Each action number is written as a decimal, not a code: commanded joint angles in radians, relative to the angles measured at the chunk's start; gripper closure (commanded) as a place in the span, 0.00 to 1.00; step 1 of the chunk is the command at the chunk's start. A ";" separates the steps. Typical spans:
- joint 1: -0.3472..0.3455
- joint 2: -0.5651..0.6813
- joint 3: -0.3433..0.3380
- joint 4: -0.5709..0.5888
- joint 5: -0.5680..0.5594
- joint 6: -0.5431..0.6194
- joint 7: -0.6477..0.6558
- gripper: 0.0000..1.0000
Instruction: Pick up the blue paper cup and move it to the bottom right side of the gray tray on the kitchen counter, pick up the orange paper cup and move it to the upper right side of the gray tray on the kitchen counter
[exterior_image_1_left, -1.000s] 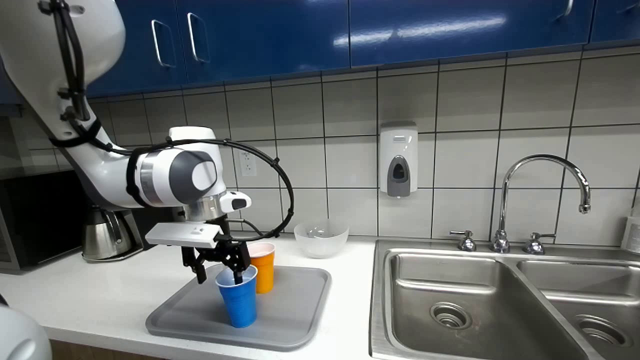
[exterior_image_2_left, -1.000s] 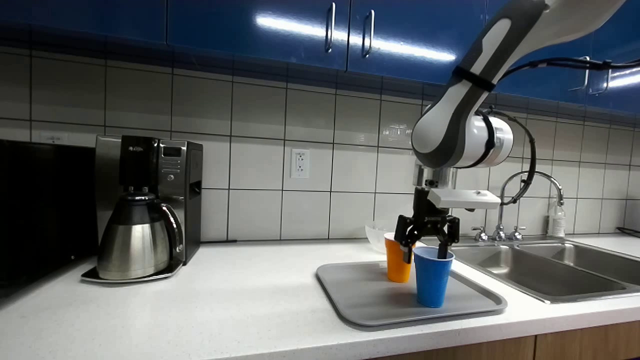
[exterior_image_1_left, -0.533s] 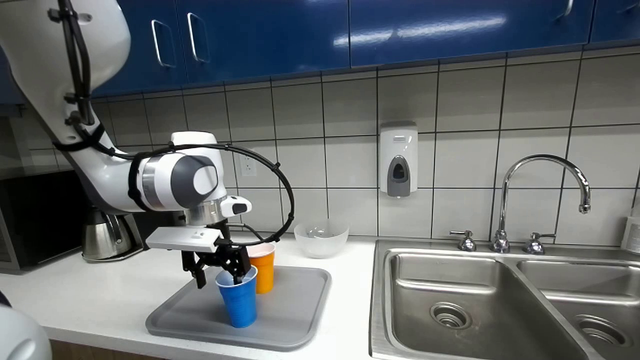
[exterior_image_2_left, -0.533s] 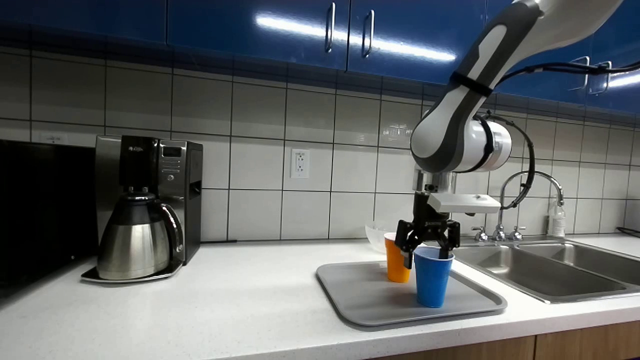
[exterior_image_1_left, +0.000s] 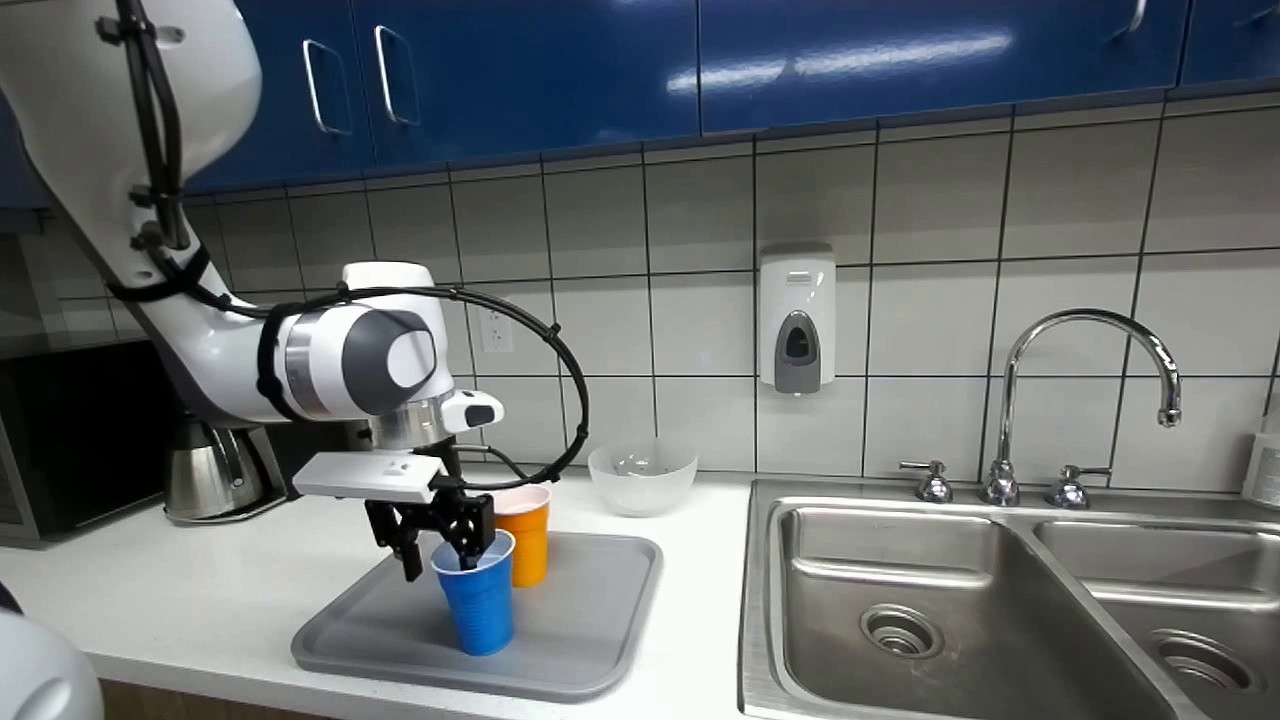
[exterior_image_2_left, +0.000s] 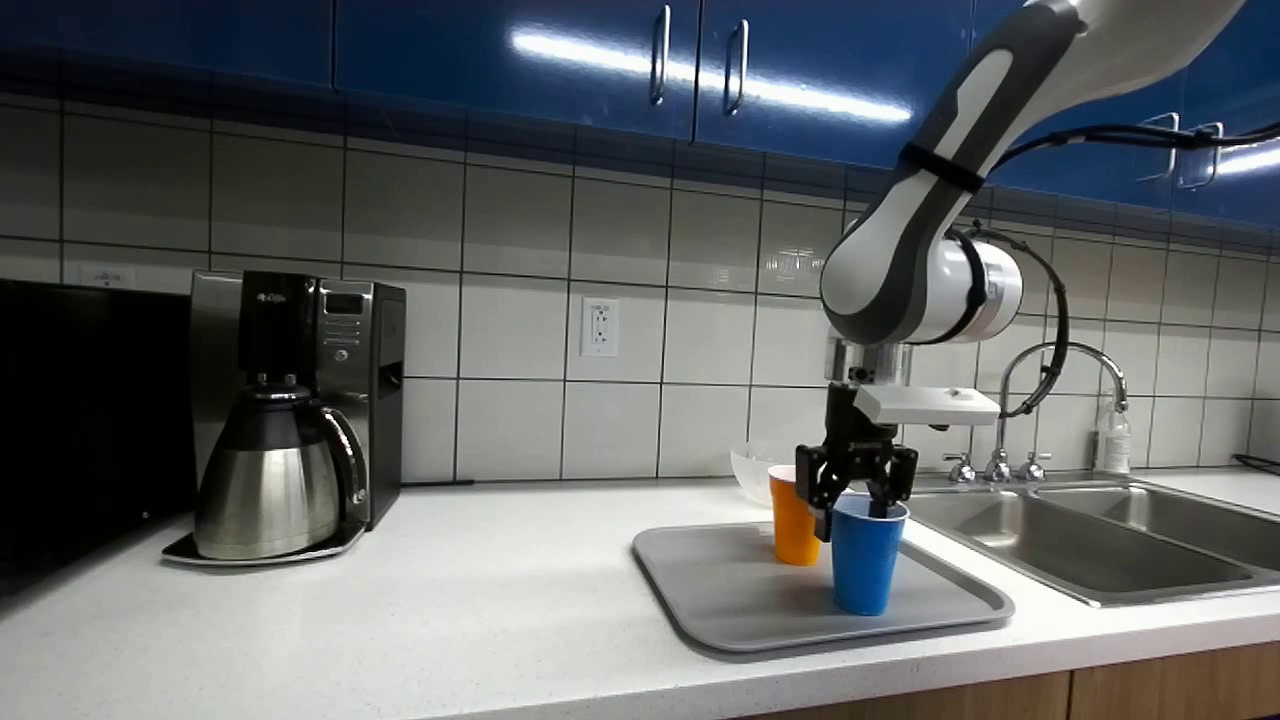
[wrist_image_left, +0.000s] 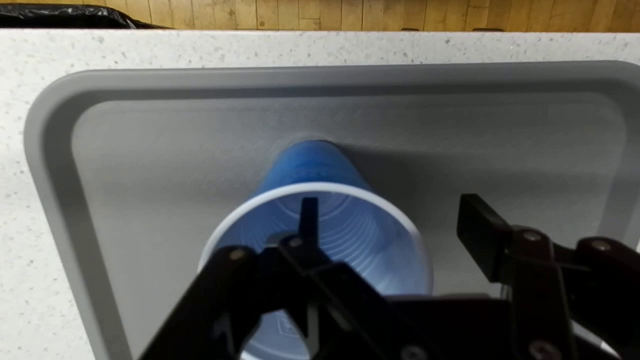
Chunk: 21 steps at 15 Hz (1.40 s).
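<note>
Gripper (wrist_image_left: 391, 227) straddles the rim of blue cup (exterior_image_2_left: 866, 570), jaws spread, 1 finger inside, 1 outside; orange cup (exterior_image_2_left: 795, 525) stands nearby on tray (exterior_image_2_left: 720, 595).

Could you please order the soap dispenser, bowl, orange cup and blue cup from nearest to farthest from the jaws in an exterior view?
1. Blue cup: on the tray, one jaw inside.
2. Orange cup: just behind it.
3. Translucent bowl: behind the tray.
4. Soap dispenser: on the wall, right of the bowl.

Pincer (exterior_image_2_left: 851, 516) downward, jaws apart.
</note>
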<state>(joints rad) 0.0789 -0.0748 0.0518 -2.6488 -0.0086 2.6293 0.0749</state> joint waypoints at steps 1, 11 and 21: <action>-0.013 -0.005 0.006 0.007 -0.029 0.006 0.019 0.58; -0.016 -0.040 0.007 -0.001 -0.045 -0.006 0.025 0.99; -0.032 -0.148 0.012 -0.018 -0.103 -0.028 0.038 0.99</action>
<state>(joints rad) 0.0740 -0.1559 0.0518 -2.6469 -0.0678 2.6277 0.0816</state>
